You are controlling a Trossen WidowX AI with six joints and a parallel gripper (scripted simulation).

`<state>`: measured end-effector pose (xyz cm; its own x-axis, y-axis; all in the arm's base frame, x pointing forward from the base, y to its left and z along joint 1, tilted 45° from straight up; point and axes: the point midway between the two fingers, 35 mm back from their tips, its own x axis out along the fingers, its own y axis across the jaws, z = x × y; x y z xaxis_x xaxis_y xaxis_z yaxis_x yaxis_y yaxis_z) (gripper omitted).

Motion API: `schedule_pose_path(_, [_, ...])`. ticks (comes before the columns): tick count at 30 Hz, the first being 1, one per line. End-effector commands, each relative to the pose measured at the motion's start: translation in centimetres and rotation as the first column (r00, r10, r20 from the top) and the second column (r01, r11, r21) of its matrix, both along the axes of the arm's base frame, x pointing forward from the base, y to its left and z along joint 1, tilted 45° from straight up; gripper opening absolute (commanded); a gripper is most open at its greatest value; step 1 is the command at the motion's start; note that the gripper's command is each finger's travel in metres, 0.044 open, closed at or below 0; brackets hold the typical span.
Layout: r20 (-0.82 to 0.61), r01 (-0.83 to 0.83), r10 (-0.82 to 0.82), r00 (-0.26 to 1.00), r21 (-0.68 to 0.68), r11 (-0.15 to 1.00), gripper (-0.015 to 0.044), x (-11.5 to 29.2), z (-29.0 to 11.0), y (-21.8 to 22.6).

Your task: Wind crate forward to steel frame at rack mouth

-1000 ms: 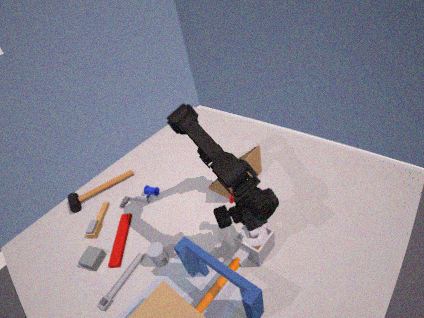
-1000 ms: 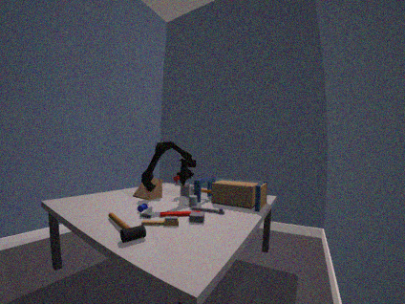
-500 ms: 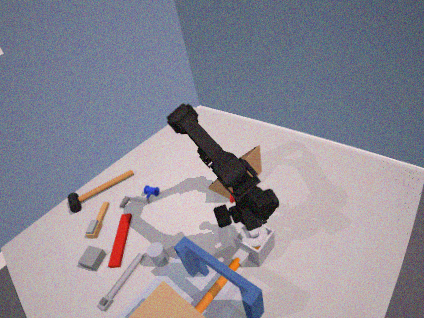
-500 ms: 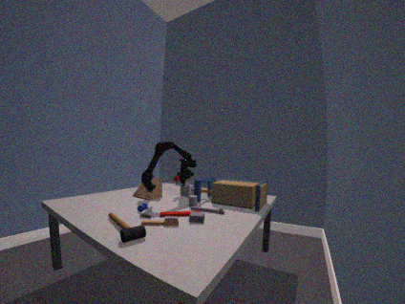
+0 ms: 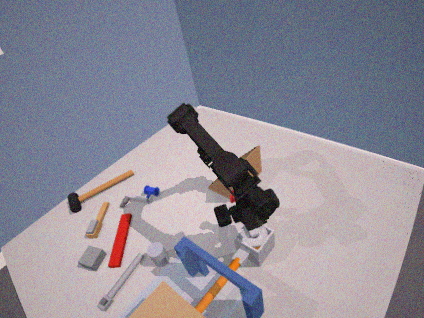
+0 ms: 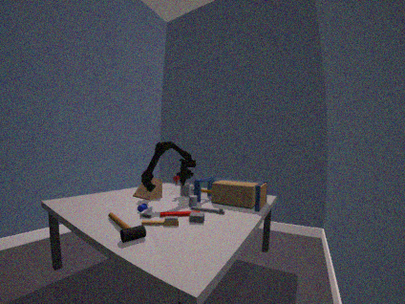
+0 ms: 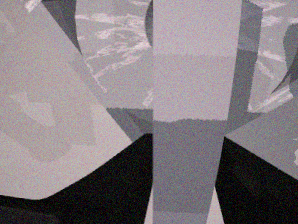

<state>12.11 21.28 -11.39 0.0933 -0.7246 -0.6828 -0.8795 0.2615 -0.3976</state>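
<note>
The tan crate sits flat, with pale clear panels around it in the top view. An orange strap runs from it under the blue frame toward the grey box-shaped winch. Whether the crate's front touches the frame cannot be told. My gripper is over the winch, shut on an upright light grey bar, apparently the winch handle. In the top view the black wrist hides the fingertips. The handle's key and the round hole are hidden.
A mallet, a wood-handled tool, a red bar, a grey block, a wrench and a grey cylinder lie left in the top view. A blue piece and wooden wedge are farther back.
</note>
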Motion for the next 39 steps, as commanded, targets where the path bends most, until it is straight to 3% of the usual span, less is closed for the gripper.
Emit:
schedule_pose_path(1, [-0.023, -0.017, 0.016, 1.0, -0.003, 1.0, 0.0, 0.17, -0.24, -0.28])
schedule_pose_path(18, [-0.055, -0.052, 0.051, 0.997, -0.009, 0.999, 0.0, 0.33, -0.18, -0.34])
schedule_pose_path(39, [0.005, 0.013, -0.013, 1.0, 0.003, 1.0, 0.0, -0.02, -0.34, -0.25])
